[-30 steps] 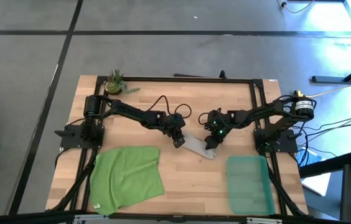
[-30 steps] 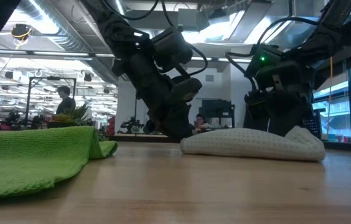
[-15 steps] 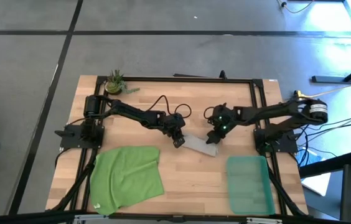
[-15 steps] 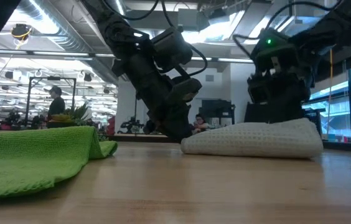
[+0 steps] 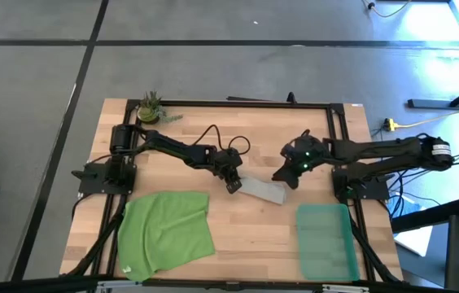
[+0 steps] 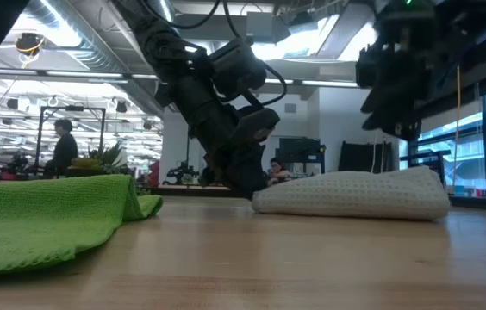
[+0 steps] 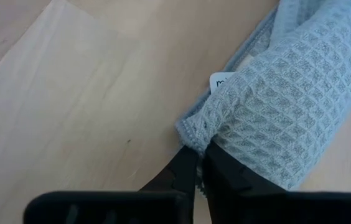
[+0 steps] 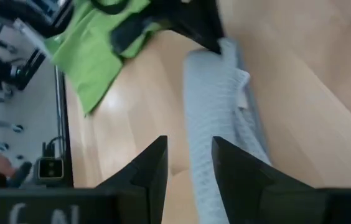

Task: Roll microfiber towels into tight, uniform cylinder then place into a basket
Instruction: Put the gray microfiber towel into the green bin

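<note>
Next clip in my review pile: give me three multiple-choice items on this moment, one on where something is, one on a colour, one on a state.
1. Where is the basket?
A. At the table's near right corner
B. Beside the potted plant
C. Under the green towel

2. What colour is the towel lying flat and unrolled?
A. Light grey
B. Bright green
C. White

3. What is the left gripper doing?
A. Hanging open above the basket
B. Pinching one end of the rolled grey towel
C. Gripping the green towel

Answers:
1. A: the high view shows the teal tray at the right front, with nothing in it.
2. B: the green towel lies spread at the left front; the grey towel is rolled.
3. B: the left wrist view shows its fingers closed on the roll's edge, while the right gripper is raised and open.
</note>
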